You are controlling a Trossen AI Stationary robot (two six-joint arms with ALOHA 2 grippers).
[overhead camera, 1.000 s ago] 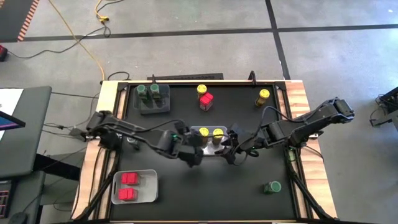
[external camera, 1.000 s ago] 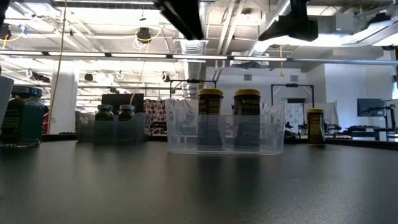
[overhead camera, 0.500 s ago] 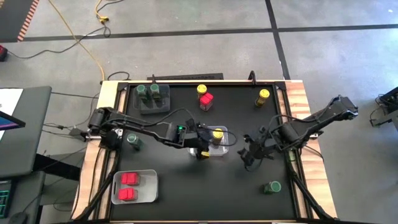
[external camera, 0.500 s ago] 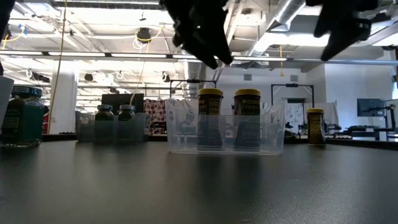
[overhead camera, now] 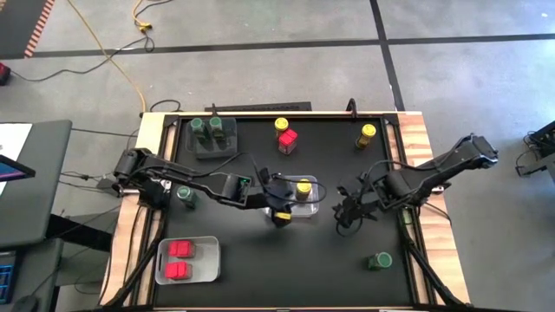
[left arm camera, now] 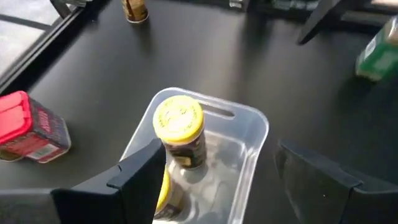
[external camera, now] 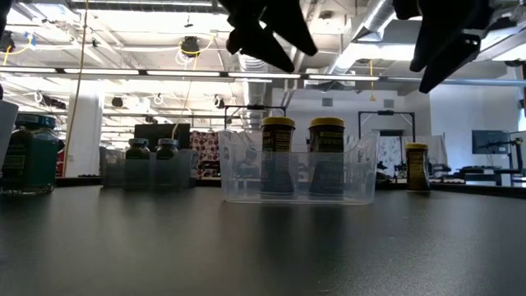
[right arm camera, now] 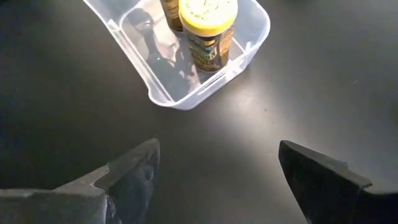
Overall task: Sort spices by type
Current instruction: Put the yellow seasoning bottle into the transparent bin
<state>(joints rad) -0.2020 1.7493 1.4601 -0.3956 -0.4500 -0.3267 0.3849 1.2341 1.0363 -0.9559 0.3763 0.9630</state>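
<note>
No brand or label text can be read on any jar; only dark labels with yellowish print are made out on the two yellow-lidded jars (external camera: pixel 278 156) in the clear bin (overhead camera: pixel 299 198) at the centre of the tabletop (overhead camera: pixel 260 260).

In the high view, two green-lidded jars (overhead camera: pixel 207 126) are seen in a grey bin (overhead camera: pixel 212 149) at 11 o'clock, and red-topped jars (overhead camera: pixel 179 259) in a pale bin (overhead camera: pixel 208 260) at 7 o'clock. Loose on the tabletop are a yellow-lidded jar beside a red-topped jar (overhead camera: pixel 287 141) at 12 o'clock, another yellow-lidded jar (overhead camera: pixel 368 134) at 1 o'clock, a green-lidded jar (overhead camera: pixel 379 260) at 5 o'clock and one (overhead camera: pixel 185 195) at 9 o'clock.

The left claw (overhead camera: pixel 279 211) is held over the clear bin's edge, fingers spread, nothing between them. The right claw (overhead camera: pixel 347 212) hangs at 3 o'clock of the bin, spread wide and empty.

The pale bin with the red-topped jars is shown only by the high view. The low view alone shows the room behind. In the left wrist view one bin jar is half hidden by a finger (left arm camera: pixel 140 180); in the right wrist view the nearer jar's lid (right arm camera: pixel 208 10) is seen plainly.
</note>
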